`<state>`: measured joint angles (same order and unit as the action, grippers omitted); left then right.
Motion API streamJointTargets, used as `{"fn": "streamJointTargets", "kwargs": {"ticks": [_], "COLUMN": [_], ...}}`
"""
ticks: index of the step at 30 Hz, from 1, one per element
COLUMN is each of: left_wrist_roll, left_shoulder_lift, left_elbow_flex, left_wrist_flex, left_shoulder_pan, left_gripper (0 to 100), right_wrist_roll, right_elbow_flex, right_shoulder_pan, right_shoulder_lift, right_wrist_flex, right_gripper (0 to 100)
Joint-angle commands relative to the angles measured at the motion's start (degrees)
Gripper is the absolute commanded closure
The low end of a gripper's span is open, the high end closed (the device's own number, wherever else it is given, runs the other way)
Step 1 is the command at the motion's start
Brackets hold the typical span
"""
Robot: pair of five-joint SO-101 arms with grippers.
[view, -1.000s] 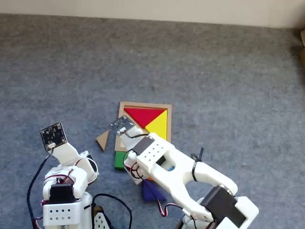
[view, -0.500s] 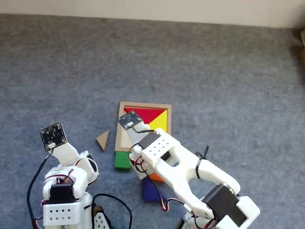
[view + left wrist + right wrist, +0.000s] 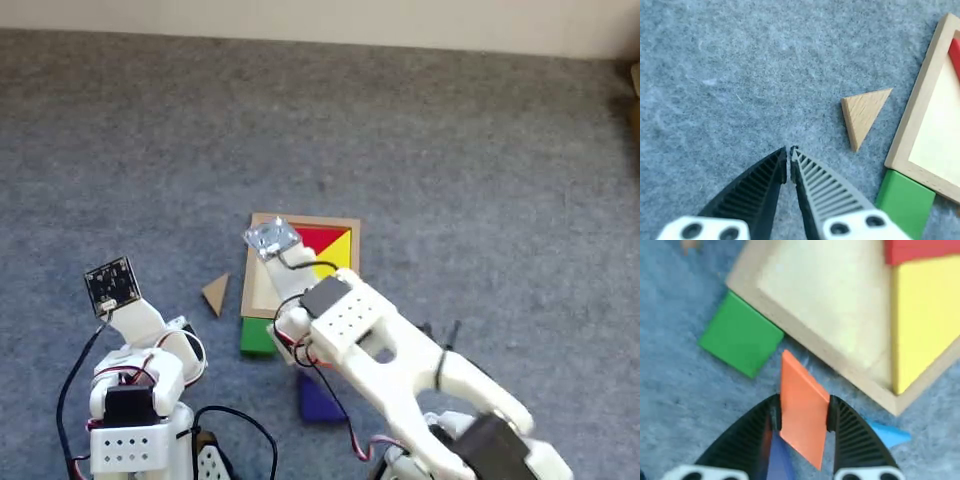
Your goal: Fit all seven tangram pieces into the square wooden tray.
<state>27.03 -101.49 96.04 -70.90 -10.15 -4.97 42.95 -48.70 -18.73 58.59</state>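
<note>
Right gripper (image 3: 803, 407) is clamped on the orange piece (image 3: 802, 432), just outside the tray (image 3: 305, 218) rim, near the green piece (image 3: 740, 335). Red piece (image 3: 920, 250) and yellow piece (image 3: 925, 325) lie inside the tray. Left gripper (image 3: 789, 150) is clenched empty beside the tray, near the wooden triangle (image 3: 862, 112).

Inside the square wooden tray (image 3: 325, 219), the pale floor on its left and near side is bare. The red triangle piece (image 3: 318, 240) and the yellow triangle piece (image 3: 338, 262) fill the far and right part. The right arm (image 3: 380, 350) stretches over the tray's near rim, blocking the way down there. Just outside that rim a green square block (image 3: 740, 340) lies against the wood, with the orange flat piece (image 3: 800, 435) clamped in the right claw (image 3: 803, 412) beside it. Left of the tray, a small plain wooden triangle (image 3: 862, 112) sits apart from the rim. Beyond the tray's far rim and to its right, the grey felt worktop (image 3: 450, 150) lies open.
</note>
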Motion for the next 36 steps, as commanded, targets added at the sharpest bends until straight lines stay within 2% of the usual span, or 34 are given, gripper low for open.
{"fn": "streamJointTargets", "kwargs": {"ticks": [1, 8, 15, 24, 28, 30, 36], "left_wrist_roll": [-0.4, -0.4, -0.4, -0.4, -0.4, -0.4, -0.4], "left_shoulder_lift": [0.4, 0.4, 0.4, 0.4, 0.4, 0.4, 0.4], "left_elbow_flex": [1.3, 1.3, 1.3, 1.3, 1.3, 1.3, 1.3], "left_wrist_flex": [-0.3, -0.3, -0.3, -0.3, -0.3, -0.3, -0.3], "left_shoulder_pan": [1.2, 1.2, 1.2, 1.2, 1.2, 1.2, 1.2], "left_gripper": [96, 96, 96, 96, 96, 96, 96], "right_wrist_roll": [0.5, 0.0, -9.1, -9.2, -9.9, -13.0, -14.7], "right_elbow_flex": [-1.4, 0.8, 2.2, 2.4, 2.0, 1.5, -6.5], "right_shoulder_pan": [1.9, 2.7, 4.3, 5.4, 5.4, 5.4, 5.5], "right_shoulder_lift": [-8.8, -11.4, -11.3, -11.1, -6.2, -1.9, 9.0], "right_wrist_flex": [-0.1, -1.7, -12.5, -18.8, -19.3, -20.4, -21.2], "right_gripper": [93.2, 93.2, 93.2, 93.2, 93.2, 93.2, 93.2]}}
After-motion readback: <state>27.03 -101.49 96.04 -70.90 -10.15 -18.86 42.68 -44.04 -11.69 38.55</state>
